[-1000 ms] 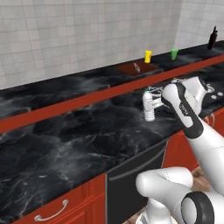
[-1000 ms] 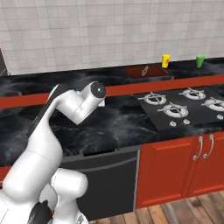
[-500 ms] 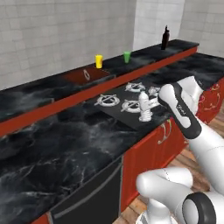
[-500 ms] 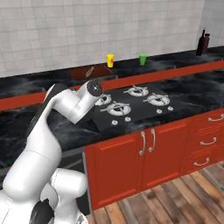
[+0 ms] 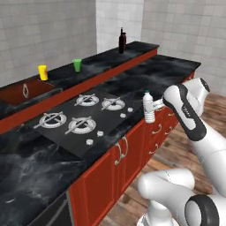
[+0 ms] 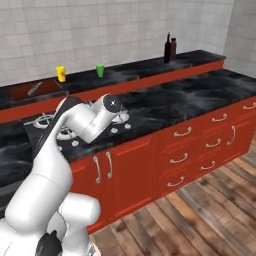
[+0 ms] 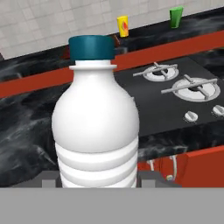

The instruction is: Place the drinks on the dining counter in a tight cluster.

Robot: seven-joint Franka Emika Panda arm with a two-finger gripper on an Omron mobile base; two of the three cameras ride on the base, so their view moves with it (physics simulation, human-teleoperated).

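Observation:
A small pale water bottle (image 5: 148, 111) with a teal cap is held upright over the lower worktop's front edge, my gripper (image 5: 152, 105) shut on its side. In the hand view the water bottle (image 7: 96, 127) stands very close, and the fingers show on both sides of its lower part. A tall dark wine bottle (image 6: 167, 48) and a shorter maroon bottle (image 6: 173, 49) stand side by side at the far end of the dining counter (image 6: 150, 67), well away from my hand. From the left, the pair of bottles (image 5: 122, 42) overlap on the dining counter (image 5: 106, 56).
A hob (image 5: 84, 119) with several burners lies in the lower worktop beside the held bottle. A yellow cup (image 5: 42, 72) and a green cup (image 5: 77, 65) stand on the raised slab, near a red sink (image 5: 22, 90). Red drawers (image 6: 200, 145) front the wooden floor.
The whole scene has slid left in both base views, so the base has moved right along the counter. The water bottle has stayed in my shut gripper throughout.

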